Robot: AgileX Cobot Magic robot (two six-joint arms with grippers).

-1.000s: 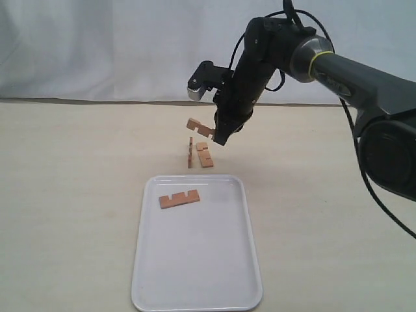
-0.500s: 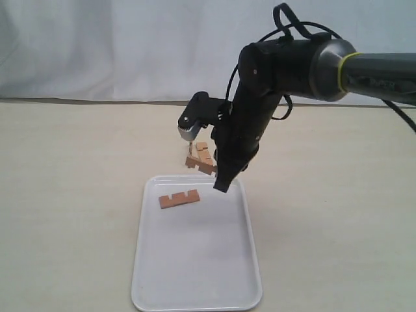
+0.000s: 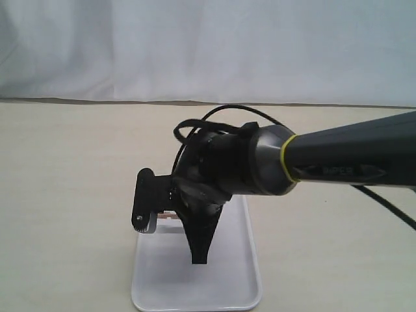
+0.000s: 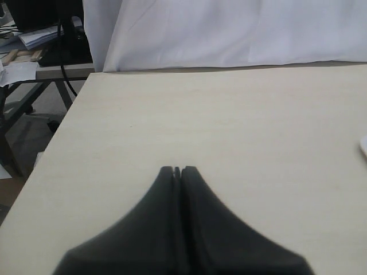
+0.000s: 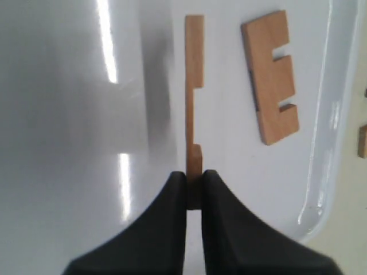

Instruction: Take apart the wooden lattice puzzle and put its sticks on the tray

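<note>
My right gripper (image 5: 194, 175) is shut on one end of a notched wooden stick (image 5: 194, 97), held edge-on just above the white tray (image 5: 69, 114). A second stick (image 5: 270, 77) lies flat on the tray beside it, notches facing the rim. In the exterior view the right gripper (image 3: 199, 259) points down over the tray (image 3: 195, 292), and the arm hides part of the held stick and the rest of the puzzle. A sliver of wood (image 5: 362, 141) shows beyond the tray's rim. The left gripper (image 4: 178, 169) is shut and holds nothing, over bare table.
The right arm's thick dark body (image 3: 234, 162) and its cable cover the middle of the exterior view. A white cloth backdrop (image 3: 195, 45) hangs behind the pale table (image 3: 65, 195). The left wrist view shows the table's edge (image 4: 63, 132) with clutter beyond.
The right arm has swung toward the camera and lowered over the tray, carrying the stick. It now hides the remaining puzzle pieces and the stick on the tray in the exterior view.
</note>
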